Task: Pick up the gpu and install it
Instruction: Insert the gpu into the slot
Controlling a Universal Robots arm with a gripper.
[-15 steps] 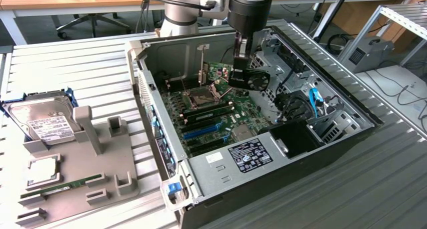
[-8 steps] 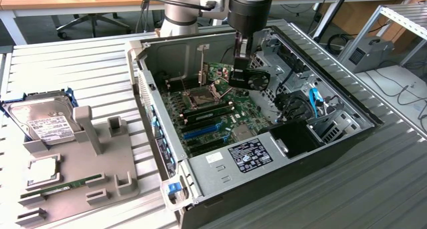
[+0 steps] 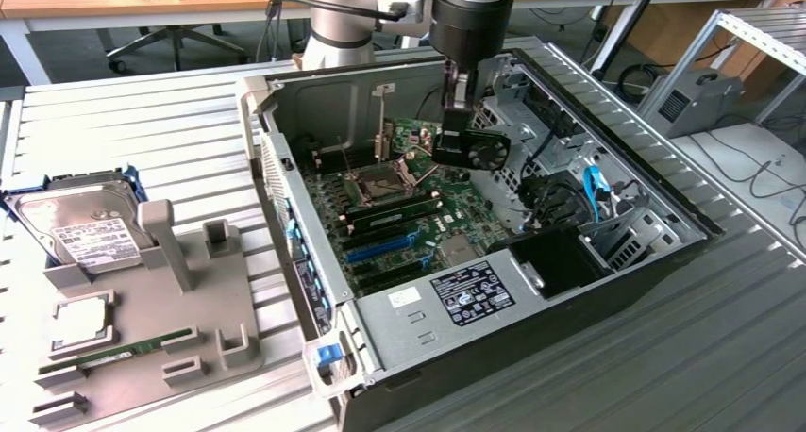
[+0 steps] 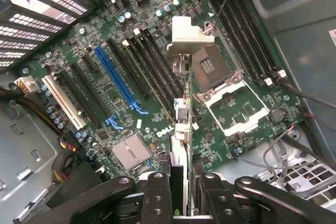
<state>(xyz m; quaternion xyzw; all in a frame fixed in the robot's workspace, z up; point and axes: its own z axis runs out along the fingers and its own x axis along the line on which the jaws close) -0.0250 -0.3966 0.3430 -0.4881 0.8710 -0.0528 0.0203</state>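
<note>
I count one open black computer case [image 3: 504, 290], one green circuit card with a black round fan [image 3: 469, 147], one silver hard drive with white label [image 3: 78, 232], one narrow green memory stick [image 3: 132, 347], and one grey plastic holder tray [image 3: 151, 305].

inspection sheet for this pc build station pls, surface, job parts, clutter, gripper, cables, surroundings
surface: ribbed metal table, bearing an open computer case and a grey parts holder
job's things: gpu held edge-on over the motherboard, not seated
clutter: hard drive, memory stick and a square chip on the holder
grippers: gripper shut on the gpu, inside the case
cables: blue cable and black leads inside the case
surroundings: desks, an office chair, a metal frame
</note>
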